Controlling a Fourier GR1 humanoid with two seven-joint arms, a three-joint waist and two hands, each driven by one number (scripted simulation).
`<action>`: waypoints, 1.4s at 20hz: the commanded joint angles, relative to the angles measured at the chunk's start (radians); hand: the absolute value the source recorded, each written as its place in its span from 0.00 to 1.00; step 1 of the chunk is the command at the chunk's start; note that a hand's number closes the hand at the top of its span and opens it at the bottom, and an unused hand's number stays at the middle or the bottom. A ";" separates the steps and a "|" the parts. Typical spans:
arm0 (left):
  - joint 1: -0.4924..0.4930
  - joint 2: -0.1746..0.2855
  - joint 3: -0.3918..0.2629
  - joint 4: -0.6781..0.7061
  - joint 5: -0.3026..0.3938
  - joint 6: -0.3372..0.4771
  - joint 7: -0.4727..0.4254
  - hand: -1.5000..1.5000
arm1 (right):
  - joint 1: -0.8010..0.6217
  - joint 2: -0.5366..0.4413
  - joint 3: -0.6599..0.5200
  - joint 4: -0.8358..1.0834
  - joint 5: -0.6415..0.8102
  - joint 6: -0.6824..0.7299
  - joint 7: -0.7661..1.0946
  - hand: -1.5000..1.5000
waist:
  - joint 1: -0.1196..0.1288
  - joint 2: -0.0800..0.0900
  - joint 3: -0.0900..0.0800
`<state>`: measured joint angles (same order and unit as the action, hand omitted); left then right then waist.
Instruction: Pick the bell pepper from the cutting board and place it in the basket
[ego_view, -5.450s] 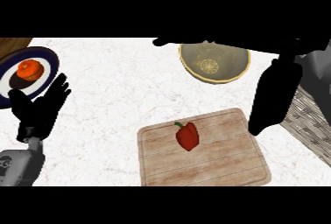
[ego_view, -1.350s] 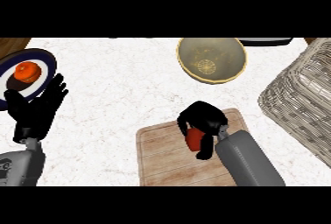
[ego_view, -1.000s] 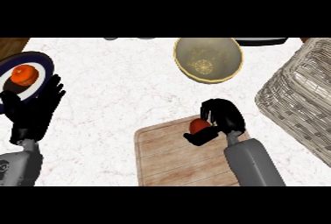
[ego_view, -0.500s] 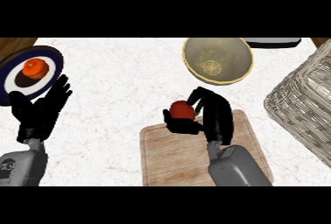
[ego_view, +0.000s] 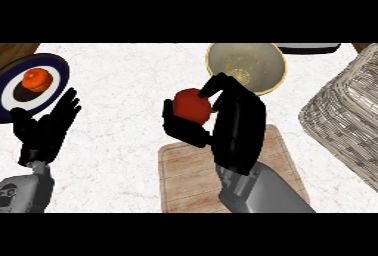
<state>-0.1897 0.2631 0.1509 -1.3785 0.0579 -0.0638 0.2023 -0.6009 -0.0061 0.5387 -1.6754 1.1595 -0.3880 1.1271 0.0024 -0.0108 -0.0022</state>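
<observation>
My right hand's fingers (ego_view: 221, 88) and thumb are curled round the glossy red bell pepper (ego_view: 190, 106), pinching it from the far side and the near side, so that only its left face shows between them. What I can see of the pepper is rounded and smooth, bright red with a darker shade along the lower edge. It looks a little longer up and down the view than across. The stem is hidden, so I cannot tell which way it points.

My right hand (ego_view: 236, 125) holds the pepper off the light wooden cutting board (ego_view: 184, 175). In the view it shows over the white marbled counter (ego_view: 118, 125), just past the board's far edge and near the rim of the round olive-yellow bowl (ego_view: 251, 62), whose inside is speckled. My grey forearm crosses the board from the lower edge.

The pale woven wicker basket (ego_view: 347, 120) stands at the right, well apart from the pepper and cut by the view's edge. Its inside does not show.

At the far left a dark blue plate with a white centre (ego_view: 60, 75) carries a round orange fruit (ego_view: 37, 78). My left hand (ego_view: 44, 132) rests open just beside that plate, fingers spread and pointing up.
</observation>
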 joint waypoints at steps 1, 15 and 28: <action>-0.035 0.011 0.014 0.006 0.001 0.011 0.029 0.50 | -0.112 0.006 -0.010 -0.054 0.108 0.115 0.297 1.00 | -0.007 0.001 0.000; -0.025 -0.014 0.002 0.018 -0.009 0.009 -0.002 0.50 | -0.386 -0.061 -0.457 0.060 0.127 0.352 0.122 1.00 | -0.005 0.010 0.001; 0.017 0.004 0.016 -0.054 0.021 -0.028 0.026 0.50 | -0.204 -0.268 -0.715 0.032 0.097 0.406 -0.076 1.00 | -0.005 0.008 0.003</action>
<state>-0.2026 0.2713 0.1736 -1.3967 0.0674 -0.0721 0.2242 -0.8681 -0.2147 -0.0985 -1.6295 1.2990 -0.0133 1.0581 -0.0060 -0.0029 -0.0001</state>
